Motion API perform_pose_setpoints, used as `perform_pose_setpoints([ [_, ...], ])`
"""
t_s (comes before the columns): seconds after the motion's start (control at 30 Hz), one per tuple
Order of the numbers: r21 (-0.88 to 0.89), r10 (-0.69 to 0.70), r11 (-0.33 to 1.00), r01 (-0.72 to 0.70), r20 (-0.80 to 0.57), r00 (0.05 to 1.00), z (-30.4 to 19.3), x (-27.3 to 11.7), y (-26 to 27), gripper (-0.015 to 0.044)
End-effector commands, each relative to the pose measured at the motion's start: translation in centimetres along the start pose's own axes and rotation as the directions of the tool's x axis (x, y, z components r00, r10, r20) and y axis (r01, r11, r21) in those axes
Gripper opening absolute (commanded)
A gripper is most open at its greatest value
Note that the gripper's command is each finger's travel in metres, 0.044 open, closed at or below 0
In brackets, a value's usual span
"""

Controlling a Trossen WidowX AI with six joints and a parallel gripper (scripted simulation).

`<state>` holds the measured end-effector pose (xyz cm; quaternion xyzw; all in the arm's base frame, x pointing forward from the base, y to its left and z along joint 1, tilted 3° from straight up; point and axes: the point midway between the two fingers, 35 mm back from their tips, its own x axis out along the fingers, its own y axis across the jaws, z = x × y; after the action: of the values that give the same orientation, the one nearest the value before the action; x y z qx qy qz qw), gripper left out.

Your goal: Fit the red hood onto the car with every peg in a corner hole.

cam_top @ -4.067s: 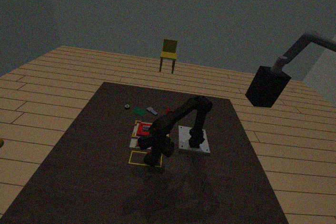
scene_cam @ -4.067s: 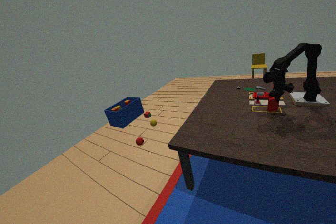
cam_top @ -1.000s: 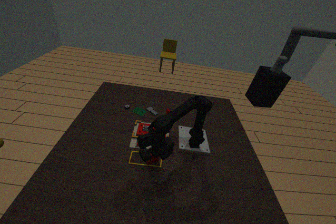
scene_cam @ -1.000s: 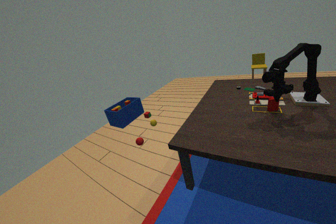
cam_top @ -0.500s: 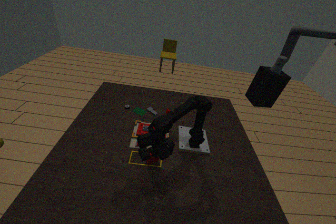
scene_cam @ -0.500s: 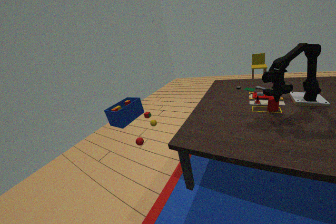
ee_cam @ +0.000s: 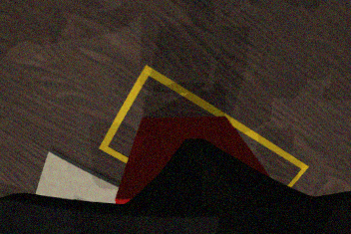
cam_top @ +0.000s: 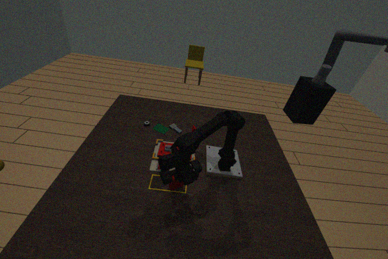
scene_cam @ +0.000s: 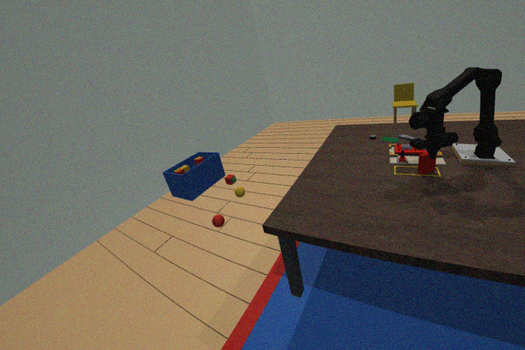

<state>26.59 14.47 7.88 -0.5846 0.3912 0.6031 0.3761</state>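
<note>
The red hood (cam_top: 176, 185) (scene_cam: 426, 163) (ee_cam: 160, 135) stands tall, within the right part of the yellow outline, rather than lying low and flat. My gripper (scene_cam: 432, 154) (ee_cam: 192, 147) is shut and points down at the hood's top; it looks empty, and whether its tips touch the hood cannot be told. The red chassis (cam_top: 163, 150) (scene_cam: 409, 151) sits in the pale jig (cam_top: 154, 165) (scene_cam: 395, 160) behind the hood, with the grey engine block (cam_top: 168, 148) on it. The arm hides much of the chassis in the top view. The pegs are too small to make out.
The yellow outline (cam_top: 149, 183) (scene_cam: 394, 170) (ee_cam: 114, 122) lies in front of the jig. Behind the jig are a green plate (cam_top: 161, 128) (scene_cam: 390, 140), a grey part (cam_top: 175, 127) and a small wheel (cam_top: 146, 122) (scene_cam: 372, 137). The arm's white base plate (cam_top: 214, 172) is at the right.
</note>
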Motion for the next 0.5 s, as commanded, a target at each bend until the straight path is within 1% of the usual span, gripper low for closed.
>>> perform_pose_setpoints([
  [0.0, 0.021, -0.005, 1.0, 0.005, -0.006, 1.0, -0.11, -0.06, -0.12, 0.0],
  [0.47, 0.094, -0.005, 0.996, 0.005, -0.006, 1.0, -0.2, -0.06, -0.14, 0.0],
])
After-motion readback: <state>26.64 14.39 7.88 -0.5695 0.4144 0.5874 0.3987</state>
